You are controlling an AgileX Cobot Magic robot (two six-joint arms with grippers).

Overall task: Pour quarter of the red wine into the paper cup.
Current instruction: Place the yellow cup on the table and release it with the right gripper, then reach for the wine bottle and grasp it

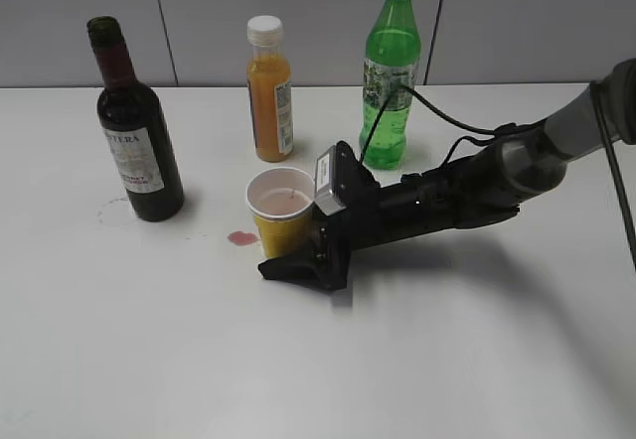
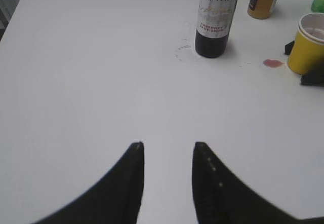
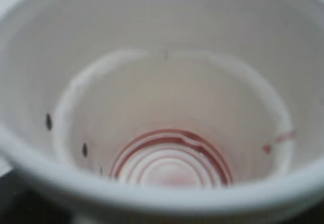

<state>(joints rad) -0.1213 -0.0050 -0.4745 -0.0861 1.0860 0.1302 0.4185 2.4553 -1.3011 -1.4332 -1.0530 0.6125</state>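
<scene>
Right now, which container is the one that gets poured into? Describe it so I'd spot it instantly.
On the white table, three bottles stand in a row at the back. In front of the orange juice bottle sits the paper cup, with the right gripper around it. It is yellow, white inside and far shorter than the bottles.

"FRONTERA CABERNET SAUVIGNON" on wine label (image 2: 217,12)
</scene>
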